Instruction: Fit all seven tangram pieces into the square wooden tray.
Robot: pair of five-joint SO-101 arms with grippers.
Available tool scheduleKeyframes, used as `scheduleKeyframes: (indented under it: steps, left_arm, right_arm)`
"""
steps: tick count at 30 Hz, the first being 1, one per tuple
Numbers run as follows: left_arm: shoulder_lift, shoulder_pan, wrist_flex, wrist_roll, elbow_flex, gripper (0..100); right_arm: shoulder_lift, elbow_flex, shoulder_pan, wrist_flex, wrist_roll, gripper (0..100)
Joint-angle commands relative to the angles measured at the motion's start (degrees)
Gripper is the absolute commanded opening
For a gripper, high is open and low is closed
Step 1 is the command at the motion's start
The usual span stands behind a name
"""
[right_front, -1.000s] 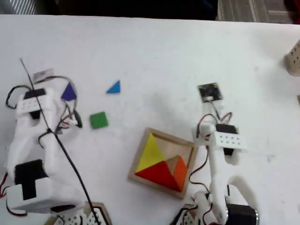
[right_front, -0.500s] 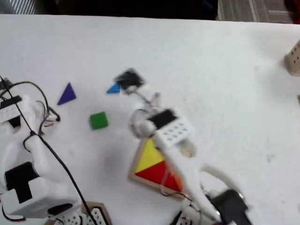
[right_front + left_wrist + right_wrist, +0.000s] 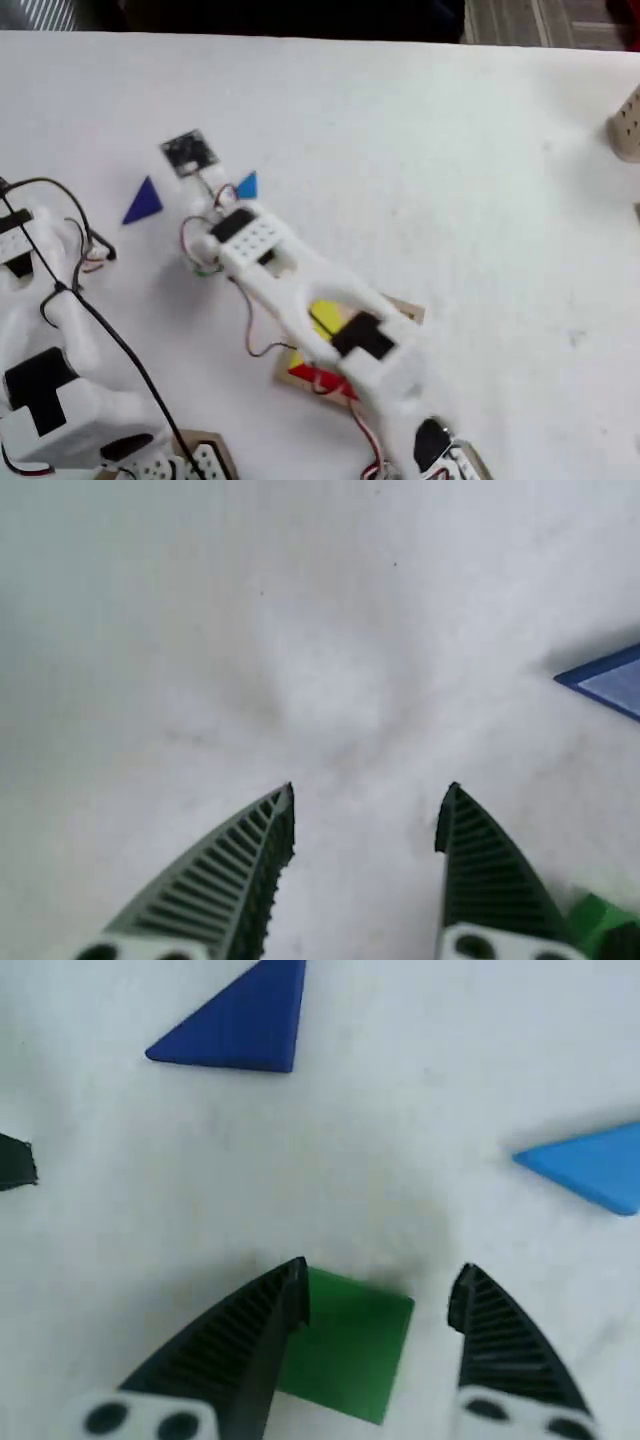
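At left, the left gripper (image 3: 370, 790) hangs open and empty over the white table (image 3: 320, 630). Past the dark blue triangle (image 3: 143, 200), the right gripper (image 3: 378, 1272), jaws spread, brackets the green square (image 3: 345, 1345), well apart from the wooden tray (image 3: 405, 312). The square sits skewed between the jaws; closing could twist it free. A second ago this arm stood beside the tray.

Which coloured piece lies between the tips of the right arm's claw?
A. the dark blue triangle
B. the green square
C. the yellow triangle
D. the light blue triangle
B: the right wrist view shows the green square lying on the table between the open tips of the right gripper.
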Motion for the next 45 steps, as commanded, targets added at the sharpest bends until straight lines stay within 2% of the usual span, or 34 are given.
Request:
scheduleKeyframes:
  steps: [1,14,16,20,23,26,31,36,39,43,45]
  left_arm:
    - [-1.8,-0.6,-1.2,0.4,-2.6,23]
    - [-1.8,-0.5,-2.6,0.4,-1.1,23]
    - [-1.8,-0.5,-2.6,0.4,-1.1,23]
    - [-1.8,0.7,-2.5,0.2,-1.1,23]
    - [-1.8,0.7,-2.5,0.2,-1.1,23]
    - [-1.8,0.7,-2.5,0.2,-1.1,23]
    - [-1.8,1.3,-2.5,0.2,-1.1,23]
    - [-1.8,1.4,-2.5,0.1,-1.0,23]
    - [-2.0,1.4,-3.6,0.0,0.2,23]
    - [-2.0,1.4,-4.0,0.0,0.2,23]
    - [-2.0,1.4,-4.0,0.0,0.2,23]
  right_arm:
    - [5.1,-11.4,-0.3,5.6,-0.7,25.2]
    - [20.9,-39.4,0.2,30.0,-0.5,24.6]
    - [22.7,-42.7,0.4,32.8,-0.5,19.9]
    - [25.6,-48.1,2.5,37.0,-0.5,1.5]
    - [26.7,-50.8,7.0,41.3,-0.5,4.3]
    - [26.5,-53.8,11.8,44.9,-0.5,1.6]
    - [25.9,-62.1,14.3,53.7,2.8,1.8]
    - [24.4,-62.9,12.8,54.1,6.9,1.8]
    - [21.0,-60.9,9.3,54.3,8.2,3.3]
    - [14.8,-49.4,4.1,53.8,8.4,17.8]
    - [12.8,-44.7,2.4,52.9,9.8,21.7]
